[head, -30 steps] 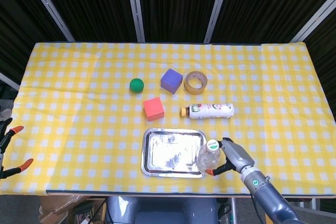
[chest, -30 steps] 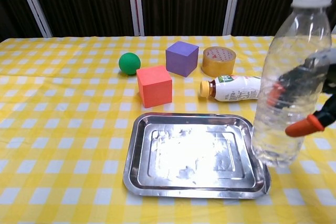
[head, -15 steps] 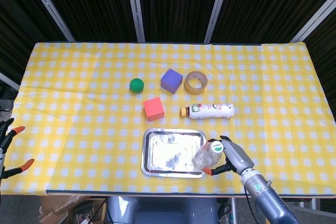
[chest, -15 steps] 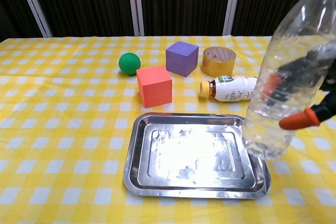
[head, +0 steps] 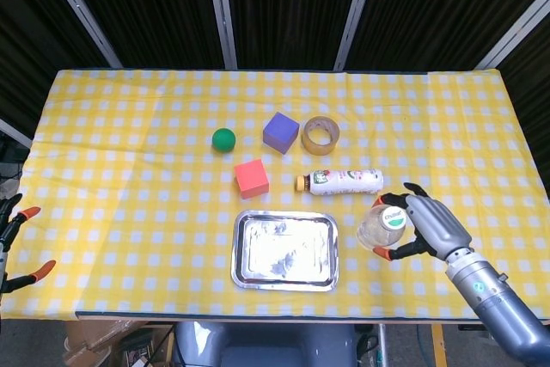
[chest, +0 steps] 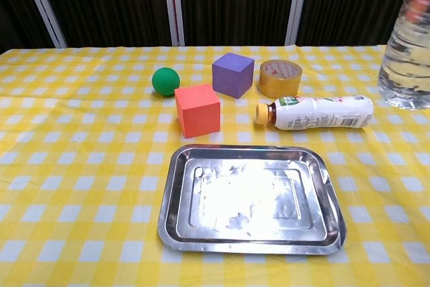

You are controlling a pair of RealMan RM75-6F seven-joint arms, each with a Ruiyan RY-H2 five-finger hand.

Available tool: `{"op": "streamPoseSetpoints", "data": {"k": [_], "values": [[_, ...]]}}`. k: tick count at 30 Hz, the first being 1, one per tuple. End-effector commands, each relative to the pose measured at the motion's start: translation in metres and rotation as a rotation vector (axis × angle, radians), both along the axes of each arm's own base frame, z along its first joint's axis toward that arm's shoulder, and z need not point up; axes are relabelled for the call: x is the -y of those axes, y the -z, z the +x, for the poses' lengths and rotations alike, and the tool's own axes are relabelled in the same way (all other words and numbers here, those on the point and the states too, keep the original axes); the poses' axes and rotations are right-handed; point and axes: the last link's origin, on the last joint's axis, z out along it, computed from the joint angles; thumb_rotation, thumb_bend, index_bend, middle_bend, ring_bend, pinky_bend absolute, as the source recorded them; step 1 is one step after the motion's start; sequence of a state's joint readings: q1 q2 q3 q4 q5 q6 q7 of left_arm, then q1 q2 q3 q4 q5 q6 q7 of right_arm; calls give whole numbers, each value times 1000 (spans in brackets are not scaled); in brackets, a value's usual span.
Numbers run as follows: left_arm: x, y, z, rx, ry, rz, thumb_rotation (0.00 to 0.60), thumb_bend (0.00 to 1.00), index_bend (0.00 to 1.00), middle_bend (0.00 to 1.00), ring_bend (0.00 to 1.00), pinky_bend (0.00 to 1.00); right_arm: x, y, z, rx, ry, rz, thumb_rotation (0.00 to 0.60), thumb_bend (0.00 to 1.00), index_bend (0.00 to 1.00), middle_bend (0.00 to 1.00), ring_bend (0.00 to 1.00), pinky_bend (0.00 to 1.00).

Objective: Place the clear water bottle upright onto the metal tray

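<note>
Head view shows the right robot hand [head: 430, 228] holding the bottle [head: 381, 226] aloft beside the tray [head: 284, 249]; carrying step, next lower it upright onto the tray.

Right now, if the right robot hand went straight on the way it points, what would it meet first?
The right robot hand holds the clear bottle and points toward the lying white bottle. Straight on, the bottle would probably pass above the white one, behind the tray.
</note>
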State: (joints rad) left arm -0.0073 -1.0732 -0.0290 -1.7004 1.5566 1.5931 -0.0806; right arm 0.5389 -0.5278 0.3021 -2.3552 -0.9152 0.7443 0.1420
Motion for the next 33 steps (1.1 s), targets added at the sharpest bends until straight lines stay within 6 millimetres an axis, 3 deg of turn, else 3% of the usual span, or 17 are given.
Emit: {"op": "streamPoseSetpoints", "data": {"k": [1,8,10,11,21,26,29,33], "values": [[0,0,0,2,-2,2,600,151,189,22,0,0,-5,1,1,11,26,79,600,602,759,616,298,0],[-1,1,0,-3,-3,-2,600,151,189,22,0,0,-32,51,-21,108,125,195,600,606,759,616,298,0],[-1,2,-1,-5,-4,-4,600,151,189,22,0,0,-37,64,-22,168,155,197,600,611,759,616,298,0],[-1,2,-1,-8,-4,-5,600,151,189,22,0,0,-37,76,-13,289,178,185,600,614,759,616,298,0],[-3,5,-1,-17,-9,-11,600,151,189,22,0,0,-40,83,2,423,96,64,600,623,759,616,298,0],[-3,6,-2,-23,-12,-11,600,151,189,22,0,0,-33,73,-36,385,173,-40,600,624,759,616,299,0],[-4,9,-2,-30,-13,-15,600,151,189,22,0,0,-32,58,-78,308,240,-97,600,624,759,616,301,0],[-5,12,-1,-37,-14,-21,600,151,189,22,0,0,-33,39,-112,253,278,-135,600,623,759,615,301,0]]}}
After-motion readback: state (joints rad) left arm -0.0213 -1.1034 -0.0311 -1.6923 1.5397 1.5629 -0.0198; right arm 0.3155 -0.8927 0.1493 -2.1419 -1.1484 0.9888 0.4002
